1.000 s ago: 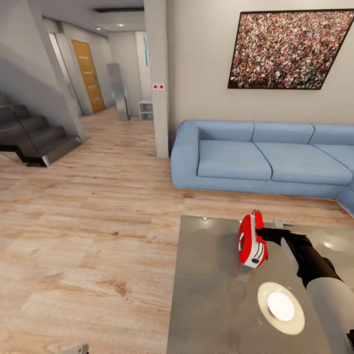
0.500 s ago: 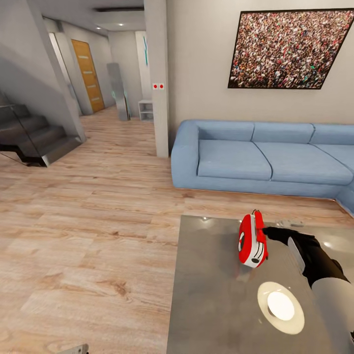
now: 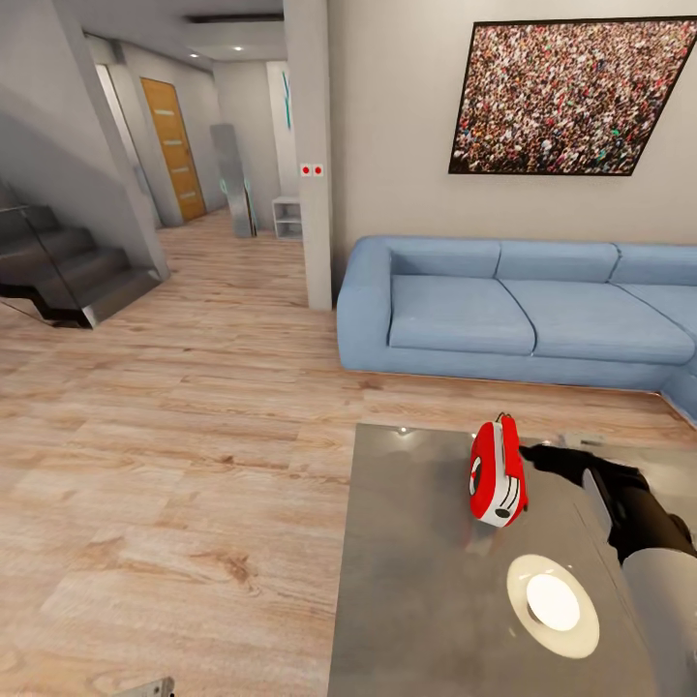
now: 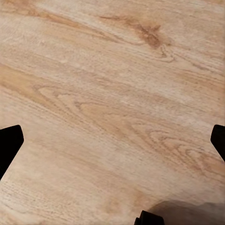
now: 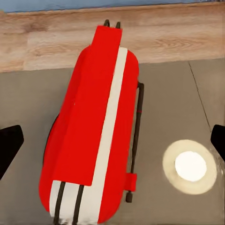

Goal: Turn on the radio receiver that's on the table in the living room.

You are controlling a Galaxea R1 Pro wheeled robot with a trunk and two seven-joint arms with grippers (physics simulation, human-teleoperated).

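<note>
The small red radio receiver with white-grey sides and a thin wire handle (image 3: 498, 474) (image 5: 93, 131) is standing upright on the glossy grey rectangular worktop (image 3: 426, 581), near its far edge. The right gripper (image 3: 547, 458) is being held just beside the receiver; contact cannot be told. In the right wrist view its jaws are seen spread wide, one dark tip at each edge of the picture. A round white lamp reflection is showing nearer on the worktop. The left jaws are likewise spread, over light wood plank floor (image 4: 112, 103). A blue sofa (image 3: 513, 315) is standing behind.
</note>
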